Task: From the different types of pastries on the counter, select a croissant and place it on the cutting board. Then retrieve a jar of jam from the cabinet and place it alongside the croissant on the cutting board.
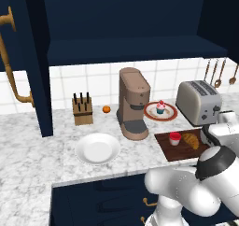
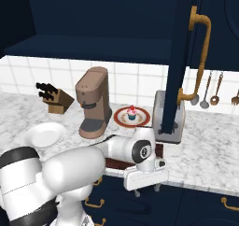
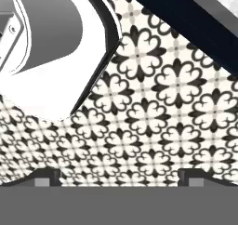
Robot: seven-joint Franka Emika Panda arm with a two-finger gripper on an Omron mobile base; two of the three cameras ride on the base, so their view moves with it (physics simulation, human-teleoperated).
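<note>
Nearest the base, the end effector [image 2: 145, 188] hangs below the worktop [image 1: 28, 150] edge in front of the navy drawers, pointing down at a black-and-white patterned floor [image 3: 153, 126]; its fingertips [image 3: 44, 177] stand wide apart with nothing between them. On the worktop just beyond, the cutting board [image 1: 179, 150] carries the red jam jar [image 1: 175, 138] and the croissant [image 1: 190, 140], side by side and close together, the jar to the left. Left of the board lies an empty white plate [image 1: 97, 148]. Behind it stands a brown coffee machine [image 1: 132, 102], with a toaster [image 1: 199, 102] to its right and the cupcake [image 1: 160, 107] on a red-rimmed plate [image 1: 151, 113] between them. Further left, near the tiled wall, sit a small orange [image 1: 106, 109] and a knife block [image 1: 82, 109]. Overhead, the cabinet [image 1: 130, 19] doors stand open.
</note>
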